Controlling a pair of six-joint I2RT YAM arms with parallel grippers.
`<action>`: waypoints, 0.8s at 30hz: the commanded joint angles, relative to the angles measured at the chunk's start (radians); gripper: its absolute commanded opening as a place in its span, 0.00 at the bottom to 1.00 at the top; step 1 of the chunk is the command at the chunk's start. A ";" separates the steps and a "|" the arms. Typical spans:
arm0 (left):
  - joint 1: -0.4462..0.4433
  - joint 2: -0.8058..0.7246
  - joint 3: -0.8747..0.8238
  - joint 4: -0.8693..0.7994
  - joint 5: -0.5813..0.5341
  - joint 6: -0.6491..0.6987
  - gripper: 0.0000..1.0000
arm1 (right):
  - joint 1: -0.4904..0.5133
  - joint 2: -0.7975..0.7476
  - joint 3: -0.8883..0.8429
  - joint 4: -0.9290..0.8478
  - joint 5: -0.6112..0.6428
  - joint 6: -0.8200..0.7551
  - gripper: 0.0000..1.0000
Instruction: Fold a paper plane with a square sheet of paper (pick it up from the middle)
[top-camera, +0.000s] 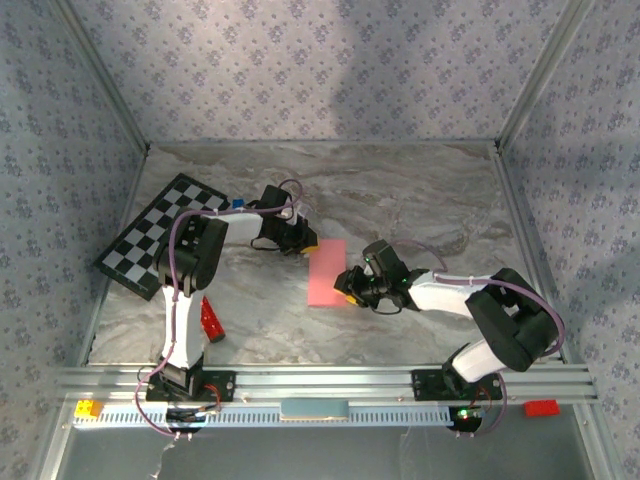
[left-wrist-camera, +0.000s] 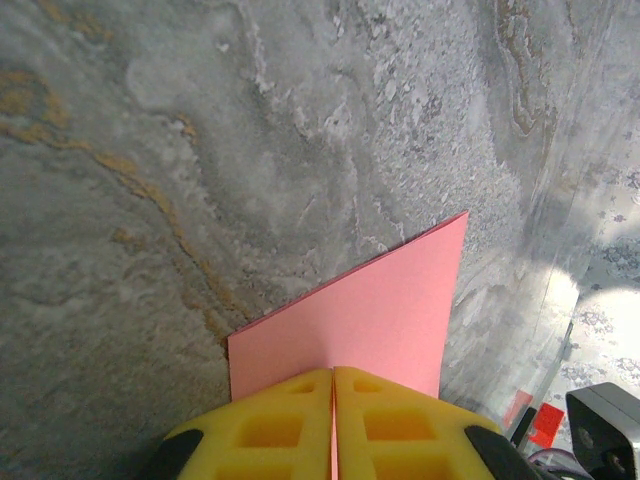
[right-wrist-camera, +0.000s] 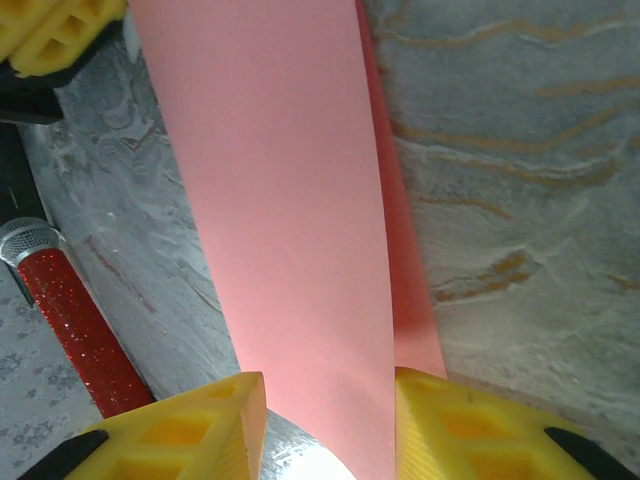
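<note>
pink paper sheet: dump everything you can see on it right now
The pink paper is thin, plain salmon and unmarked. From above it shows as a narrow rectangle at the middle of the grey marbled table. It is folded over: the right wrist view shows a top layer with a second layer's edge peeking out beside it. The left gripper is shut on its far end; the right gripper straddles the near end, jaws apart.

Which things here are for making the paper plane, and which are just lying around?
For the job:
- pink paper, folded over
- left gripper, shut on the paper
- right gripper, open, with the paper between its fingers

Just lying about:
- checkerboard
- red glittery microphone
- blue cube
- yellow brick and red brick on the front rail
</note>
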 joint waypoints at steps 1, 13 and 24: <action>-0.021 0.048 -0.022 -0.075 -0.023 0.006 0.09 | -0.005 0.023 0.004 0.056 0.002 -0.009 0.38; -0.023 0.054 -0.005 -0.087 0.000 0.022 0.10 | -0.050 0.088 0.051 0.115 -0.048 -0.075 0.37; -0.026 0.064 0.033 -0.127 0.011 0.055 0.10 | -0.114 0.188 0.111 0.152 -0.136 -0.117 0.33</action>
